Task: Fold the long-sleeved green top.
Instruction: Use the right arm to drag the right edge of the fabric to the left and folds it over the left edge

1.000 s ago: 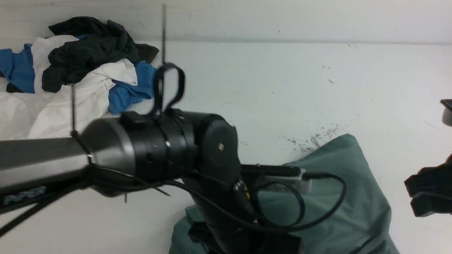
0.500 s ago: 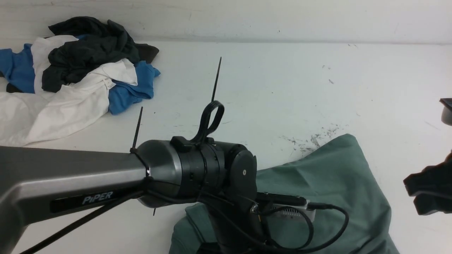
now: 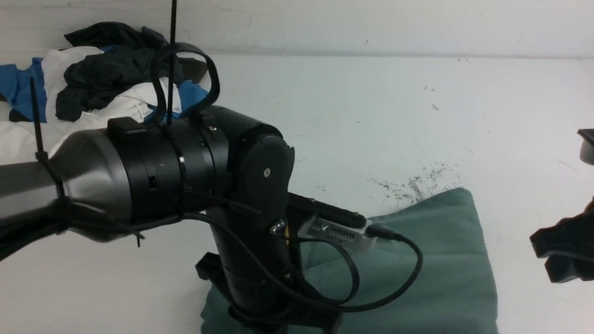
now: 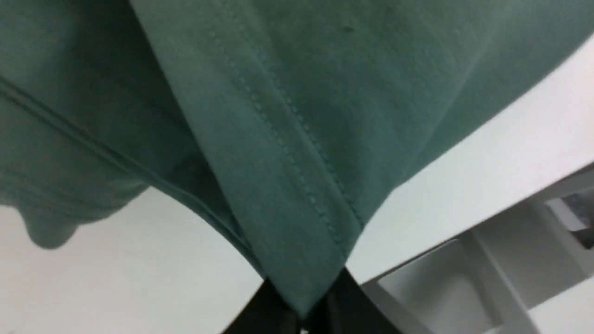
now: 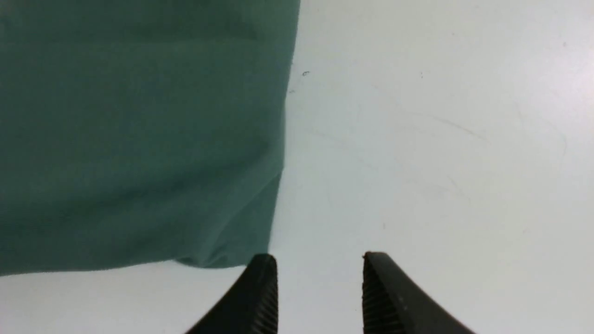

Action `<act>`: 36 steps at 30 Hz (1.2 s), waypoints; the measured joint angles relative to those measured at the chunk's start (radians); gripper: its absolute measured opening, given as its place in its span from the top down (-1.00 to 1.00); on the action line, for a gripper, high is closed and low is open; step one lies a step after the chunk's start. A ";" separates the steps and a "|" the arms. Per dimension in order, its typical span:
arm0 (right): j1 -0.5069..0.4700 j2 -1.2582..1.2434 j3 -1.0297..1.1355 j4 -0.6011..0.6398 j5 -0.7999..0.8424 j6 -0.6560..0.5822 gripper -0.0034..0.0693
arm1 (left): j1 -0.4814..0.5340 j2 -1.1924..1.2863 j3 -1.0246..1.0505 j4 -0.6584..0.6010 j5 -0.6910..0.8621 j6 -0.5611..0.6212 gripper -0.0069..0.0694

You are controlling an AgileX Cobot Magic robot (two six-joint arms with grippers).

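The top's [image 4: 297,139] hemmed corner is clamped in the left tool [image 4: 301,315], likely for folding; the right tool [image 5: 320,287] is held apart, empty, beside its edge.

The left arm [image 3: 139,176] reaches across the front view, its wrist bent down, and the left gripper [image 4: 304,308] is pinched tight on a stitched corner of the top [image 4: 287,139]. The right gripper [image 5: 320,278] hovers with its 2 fingers apart, holding nothing
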 joint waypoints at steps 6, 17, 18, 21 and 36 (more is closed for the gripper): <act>0.000 0.000 0.000 0.000 0.000 0.000 0.24 | 0.000 0.065 0.067 0.130 0.006 -0.122 0.77; 0.000 0.000 0.000 0.000 -0.001 -0.001 0.24 | 0.004 0.096 -0.097 0.206 0.024 -0.137 -0.05; 0.000 0.000 0.000 0.000 -0.001 -0.002 0.24 | 0.007 0.093 -0.114 0.208 0.024 -0.137 -0.08; 0.000 0.000 0.000 0.000 -0.001 -0.003 0.24 | 0.066 0.080 -0.190 0.211 0.026 -0.134 -0.20; 0.000 0.000 0.000 0.018 -0.023 -0.003 0.24 | 0.345 0.314 -0.294 -0.083 -0.094 0.091 -0.22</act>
